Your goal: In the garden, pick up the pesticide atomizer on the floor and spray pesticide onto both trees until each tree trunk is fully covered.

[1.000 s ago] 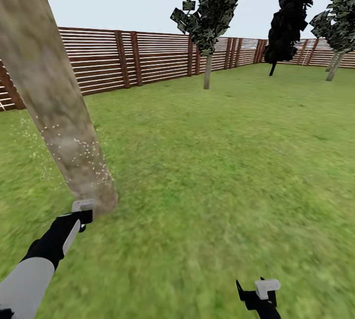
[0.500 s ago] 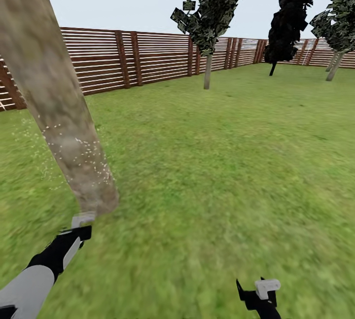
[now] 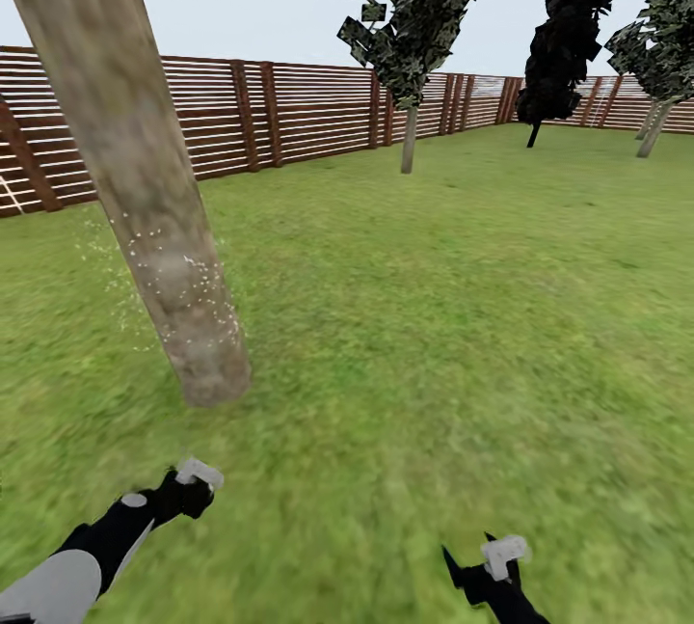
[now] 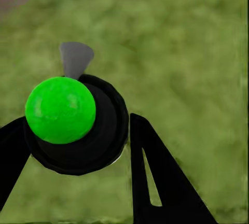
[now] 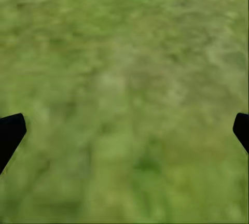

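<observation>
The left gripper [image 4: 78, 130] has its jaws closed on the pesticide atomizer [image 4: 78, 125], a dark round body with a bright green ball on it and a grey nozzle tip poking out beyond the jaws (no red part shows from this angle). In the head view the left gripper [image 3: 193, 481] hangs low over the grass [image 3: 434, 315], with the tree trunk [image 3: 164, 248] ahead of the jaws and clearly apart from them. Whitish specks of pesticide [image 3: 188, 301] dot the lower trunk and drift over the lawn beside it. The right gripper [image 5: 124, 130] has its jaws spread wide, holding nothing, with bare lawn between them; in the head view the right gripper [image 3: 496, 561] sits low. A wooden fence [image 3: 289, 113] runs behind the trunk.
</observation>
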